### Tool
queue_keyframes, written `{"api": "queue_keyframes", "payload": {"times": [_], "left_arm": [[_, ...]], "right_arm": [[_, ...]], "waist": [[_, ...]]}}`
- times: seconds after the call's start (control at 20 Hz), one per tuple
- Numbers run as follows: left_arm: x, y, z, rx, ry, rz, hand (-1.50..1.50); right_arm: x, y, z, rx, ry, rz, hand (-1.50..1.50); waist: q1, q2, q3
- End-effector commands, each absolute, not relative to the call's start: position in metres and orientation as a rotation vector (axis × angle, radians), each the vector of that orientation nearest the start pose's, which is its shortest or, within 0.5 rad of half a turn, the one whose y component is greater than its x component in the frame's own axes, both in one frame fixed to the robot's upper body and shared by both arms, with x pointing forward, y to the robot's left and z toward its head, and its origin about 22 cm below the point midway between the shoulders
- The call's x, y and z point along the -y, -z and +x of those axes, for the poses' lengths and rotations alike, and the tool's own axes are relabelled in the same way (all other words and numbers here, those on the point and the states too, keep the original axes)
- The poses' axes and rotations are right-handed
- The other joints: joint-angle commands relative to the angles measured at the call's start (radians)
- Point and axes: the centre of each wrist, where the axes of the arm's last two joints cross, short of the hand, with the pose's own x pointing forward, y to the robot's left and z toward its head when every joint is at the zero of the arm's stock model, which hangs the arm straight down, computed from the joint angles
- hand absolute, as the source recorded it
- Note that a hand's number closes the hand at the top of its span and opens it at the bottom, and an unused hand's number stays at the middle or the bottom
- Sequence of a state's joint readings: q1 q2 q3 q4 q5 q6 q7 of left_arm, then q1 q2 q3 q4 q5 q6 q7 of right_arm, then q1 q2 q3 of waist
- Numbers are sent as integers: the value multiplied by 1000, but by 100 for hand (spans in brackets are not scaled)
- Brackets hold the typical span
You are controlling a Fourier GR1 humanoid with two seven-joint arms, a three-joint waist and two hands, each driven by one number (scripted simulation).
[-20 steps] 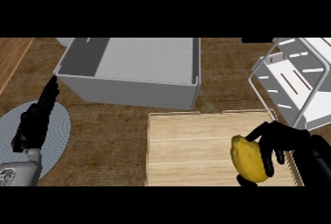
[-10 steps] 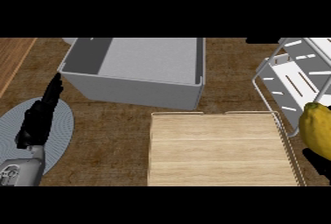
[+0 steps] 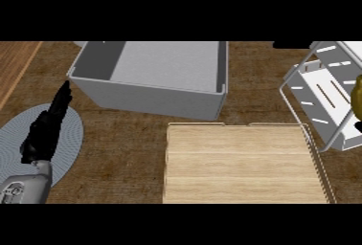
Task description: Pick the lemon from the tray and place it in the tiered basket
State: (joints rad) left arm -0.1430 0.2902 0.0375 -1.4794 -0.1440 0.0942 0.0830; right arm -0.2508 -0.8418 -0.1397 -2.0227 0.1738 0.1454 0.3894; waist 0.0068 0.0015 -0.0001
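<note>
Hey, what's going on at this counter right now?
A robot is moving a lemon, just visible at the right edge, off the bare wooden tray to the white tiered basket. The right hand is out of view. Its left hand rests open over a grey plate, beside a grey bin.

Tray (image 3: pixel 240 165) front-ctr, bin (image 3: pixel 155 72) behind, tiered basket (image 3: pixel 325 95) right, plate (image 3: pixel 67 139) left.
</note>
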Motion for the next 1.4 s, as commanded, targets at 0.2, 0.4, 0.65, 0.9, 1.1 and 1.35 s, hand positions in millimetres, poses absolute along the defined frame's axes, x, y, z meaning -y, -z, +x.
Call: {"api": "queue_keyframes", "payload": {"times": [0.2,0.4,0.65,0.9,1.1,1.35], "left_arm": [[-281,-39,288,1549,256,425,0],[-289,-37,282,1553,249,431,0],[-276,-37,295,1528,240,418,0],[-281,-37,283,1545,234,420,0],[-302,-39,286,1552,239,442,0],[-290,-49,296,1561,238,417,0]], "right_arm": [[347,-268,274,1582,-879,-1310,150],[388,-250,294,1531,-901,-1390,150],[408,-225,327,1553,-948,-1358,150],[437,-225,330,1525,-1015,-1233,150],[431,-210,347,1538,-1001,-1119,150],[452,-175,351,1421,-931,-938,150]], "waist": [[18,6,-1],[12,4,1],[9,4,1],[7,2,0],[7,2,0],[15,8,2]]}}
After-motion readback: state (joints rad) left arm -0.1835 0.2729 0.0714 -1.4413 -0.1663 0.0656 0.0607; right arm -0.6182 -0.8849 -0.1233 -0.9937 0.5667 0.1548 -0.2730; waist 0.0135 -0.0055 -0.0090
